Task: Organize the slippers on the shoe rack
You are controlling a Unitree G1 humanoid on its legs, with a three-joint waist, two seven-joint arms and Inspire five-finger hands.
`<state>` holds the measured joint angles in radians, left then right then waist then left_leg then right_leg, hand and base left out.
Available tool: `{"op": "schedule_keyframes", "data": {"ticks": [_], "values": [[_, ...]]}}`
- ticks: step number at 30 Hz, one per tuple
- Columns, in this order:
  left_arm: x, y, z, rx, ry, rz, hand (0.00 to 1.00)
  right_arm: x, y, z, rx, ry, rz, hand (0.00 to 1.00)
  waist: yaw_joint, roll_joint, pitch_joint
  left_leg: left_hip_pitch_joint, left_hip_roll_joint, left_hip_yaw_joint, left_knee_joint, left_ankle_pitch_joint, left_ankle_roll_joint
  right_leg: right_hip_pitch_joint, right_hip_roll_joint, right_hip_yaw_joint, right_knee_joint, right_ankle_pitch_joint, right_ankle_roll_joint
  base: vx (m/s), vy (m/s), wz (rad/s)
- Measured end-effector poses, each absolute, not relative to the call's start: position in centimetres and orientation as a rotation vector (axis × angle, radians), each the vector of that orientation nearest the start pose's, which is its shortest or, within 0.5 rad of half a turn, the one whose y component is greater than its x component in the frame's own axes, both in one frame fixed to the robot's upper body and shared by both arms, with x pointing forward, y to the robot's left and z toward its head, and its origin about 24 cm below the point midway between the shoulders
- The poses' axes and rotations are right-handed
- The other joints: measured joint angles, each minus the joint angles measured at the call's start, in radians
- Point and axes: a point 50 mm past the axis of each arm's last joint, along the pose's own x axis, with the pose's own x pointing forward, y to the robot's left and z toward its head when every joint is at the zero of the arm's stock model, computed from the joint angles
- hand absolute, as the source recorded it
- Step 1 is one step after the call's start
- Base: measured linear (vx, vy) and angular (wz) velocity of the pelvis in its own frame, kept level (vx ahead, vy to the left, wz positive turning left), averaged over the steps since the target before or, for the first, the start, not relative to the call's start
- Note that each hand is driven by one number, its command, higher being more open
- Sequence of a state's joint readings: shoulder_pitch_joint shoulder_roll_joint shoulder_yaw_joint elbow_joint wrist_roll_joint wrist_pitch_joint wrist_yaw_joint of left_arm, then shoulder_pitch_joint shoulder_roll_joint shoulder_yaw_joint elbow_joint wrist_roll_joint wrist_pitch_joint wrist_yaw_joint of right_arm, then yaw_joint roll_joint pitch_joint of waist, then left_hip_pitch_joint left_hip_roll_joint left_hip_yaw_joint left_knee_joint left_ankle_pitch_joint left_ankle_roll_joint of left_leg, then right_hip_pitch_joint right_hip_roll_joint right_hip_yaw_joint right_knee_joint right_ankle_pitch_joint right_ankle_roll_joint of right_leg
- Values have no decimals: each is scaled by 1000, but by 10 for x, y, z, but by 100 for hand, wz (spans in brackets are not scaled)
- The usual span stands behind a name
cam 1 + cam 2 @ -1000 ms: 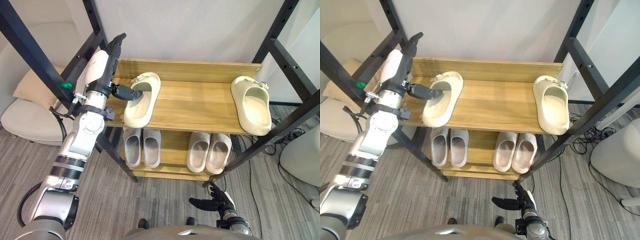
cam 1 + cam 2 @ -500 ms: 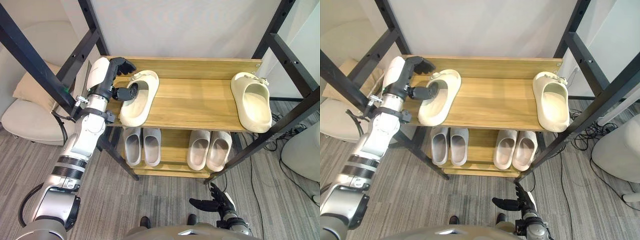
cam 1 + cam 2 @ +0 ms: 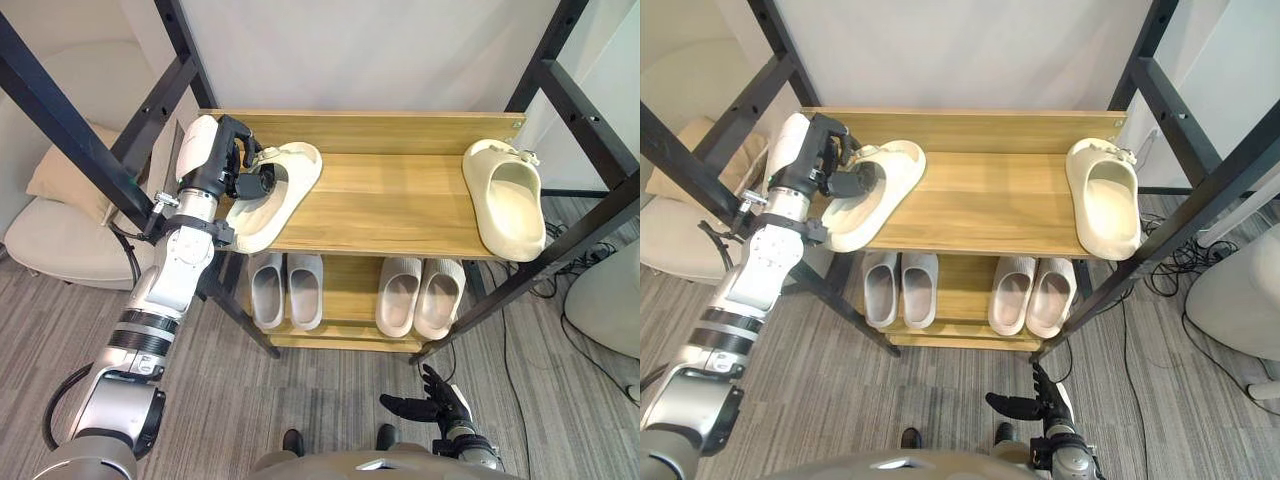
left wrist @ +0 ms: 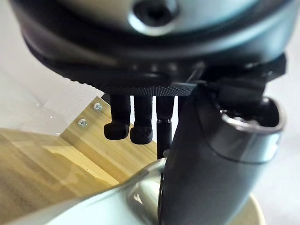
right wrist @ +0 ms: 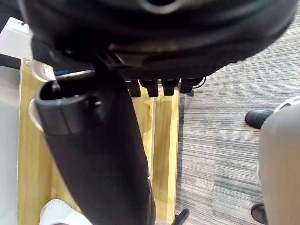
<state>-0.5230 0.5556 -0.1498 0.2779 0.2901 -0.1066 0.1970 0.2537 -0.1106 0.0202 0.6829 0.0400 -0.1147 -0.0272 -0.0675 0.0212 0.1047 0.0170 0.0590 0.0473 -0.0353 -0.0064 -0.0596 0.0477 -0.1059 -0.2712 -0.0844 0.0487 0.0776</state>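
Dark left hand [image 3: 228, 165] clamped on the cream moulded-foam slipper [image 3: 285, 190] at the left end of the light wooden top shelf [image 3: 390, 205].

Fingers curled over the slipper's upper band, thumb tucked into the foot opening: a closed pinch rather than a push. Slipper lying askew, far end toward the back board, near end at or just past the shelf's front left corner. Probably gripped this way to be swung straight and brought toward its mate. Matching cream slipper [image 3: 507, 205] at the far right end, well apart. Below, on the lower wooden shelf [image 3: 350, 300], a pale grey pair [image 3: 285, 290] and a beige pair [image 3: 420, 297], each side by side, seemingly tidy. Dark right hand [image 3: 432, 405] low over the grey carpet [image 3: 300, 400], fingers loosely spread, holding nothing.
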Motion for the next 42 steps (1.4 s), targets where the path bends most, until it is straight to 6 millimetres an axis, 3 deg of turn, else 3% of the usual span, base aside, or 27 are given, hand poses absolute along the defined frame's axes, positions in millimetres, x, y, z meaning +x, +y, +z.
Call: {"op": "schedule_keyframes", "data": {"ticks": [5, 9, 20, 24, 29, 42], "values": [[336, 187, 171, 759, -488, 96, 0, 115, -190, -129, -64, 799, -108, 100, 9, 7, 9, -27, -2, 25, 0, 2, 3, -38, -3, 31, 0, 10, 2, -15, 29, -12], [335, 155, 175, 716, -550, 18, 0, 117, -189, -128, -64, 794, -115, 100, -1, 9, 12, -33, -6, 35, 0, 3, 5, -49, -7, 43, 0, 12, 3, 17, 21, -8], [336, 107, 188, 622, -637, -79, 0, 122, -185, -126, -53, 769, -124, 100, -34, 22, 20, -36, -5, 78, -2, 1, 7, -78, -6, 90, 1, 23, 2, -8, 15, -12], [336, 101, 193, 594, -656, -77, 0, 125, -184, -124, -49, 755, -128, 100, -56, 25, 22, -35, -5, 87, -4, 1, 8, -83, -6, 101, 1, 25, 2, -4, 13, -9], [337, 93, 194, 594, -666, -94, 0, 126, -185, -123, -49, 748, -130, 100, -60, 29, 24, -35, -4, 104, -6, 1, 8, -96, -5, 117, 1, 31, 2, -4, 7, -11], [353, 101, 185, 566, -560, -54, 0, 128, -185, -121, -46, 731, -148, 100, -78, 33, 27, -38, -4, 111, -10, 1, 8, -106, -4, 129, 1, 33, 3, 0, 2, -1]]}}
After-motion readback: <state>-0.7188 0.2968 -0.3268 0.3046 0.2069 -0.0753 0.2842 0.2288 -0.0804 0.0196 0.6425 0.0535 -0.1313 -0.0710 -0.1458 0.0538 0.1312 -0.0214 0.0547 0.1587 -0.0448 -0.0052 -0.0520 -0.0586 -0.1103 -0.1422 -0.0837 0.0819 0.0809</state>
